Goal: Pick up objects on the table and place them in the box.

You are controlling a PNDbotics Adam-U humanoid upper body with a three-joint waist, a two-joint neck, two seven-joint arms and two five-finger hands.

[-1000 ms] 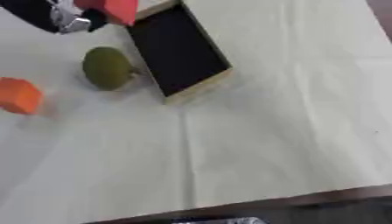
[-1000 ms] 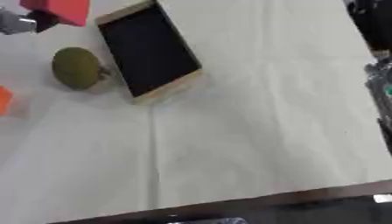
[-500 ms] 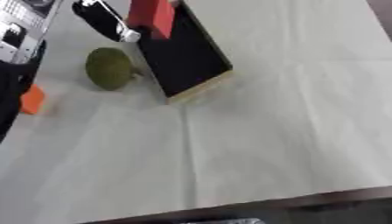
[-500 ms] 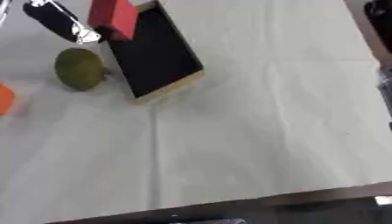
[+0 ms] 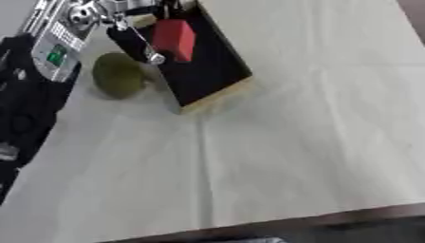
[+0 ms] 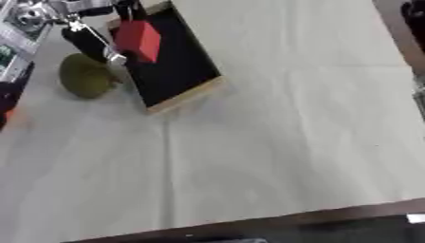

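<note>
My left hand reaches in from the upper left and is shut on a red block. It holds the block over the black inside of the wooden box, near the box's far end. A black finger with a silver tip hangs down beside the block. A green round fruit lies on the table just left of the box, under my arm. A sliver of an orange object shows at the left edge. A dark shape at the upper right edge may be my right hand.
A pale cloth covers the table. Its dark front edge runs along the bottom of the view. My left forearm covers the table's left side.
My left hand has carried the red block from beyond the box's far left corner to over its inside. My arm now hides most of the orange object.
</note>
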